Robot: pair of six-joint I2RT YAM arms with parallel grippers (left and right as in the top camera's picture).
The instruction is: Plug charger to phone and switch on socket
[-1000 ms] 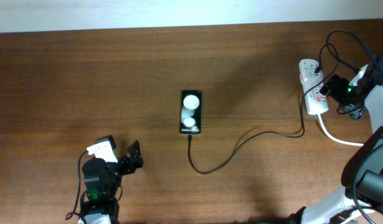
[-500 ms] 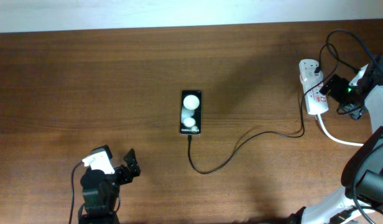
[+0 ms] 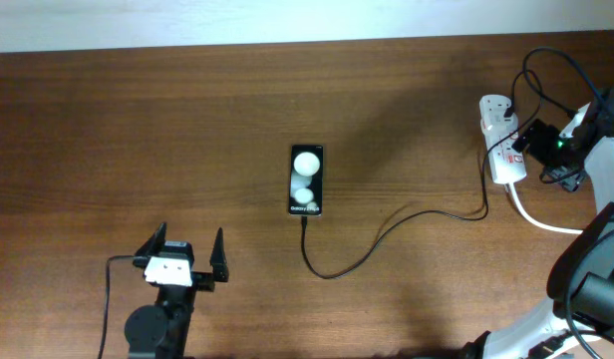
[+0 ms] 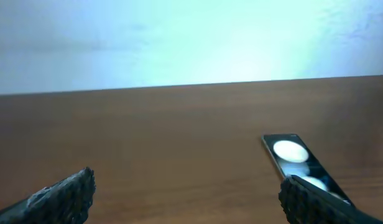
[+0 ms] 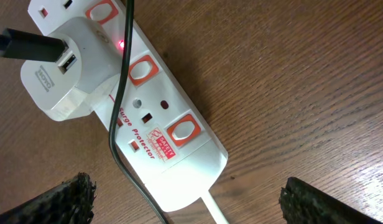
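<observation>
The black phone lies flat mid-table, two white round patches up; it also shows in the left wrist view. The black charger cable runs from the phone's near end in a loop to the white socket strip at the far right. In the right wrist view the socket has red switches, a lit red light and a white adapter. My left gripper is open and empty, near-left of the phone. My right gripper is open, beside the strip.
A thick white cord leaves the strip toward the right edge. Loose black cables arc behind the right arm. The table's far edge meets a pale wall.
My left arm has swung round so its gripper faces the far side, with the fingers spread wide. The right arm, phone and cable have not moved.
</observation>
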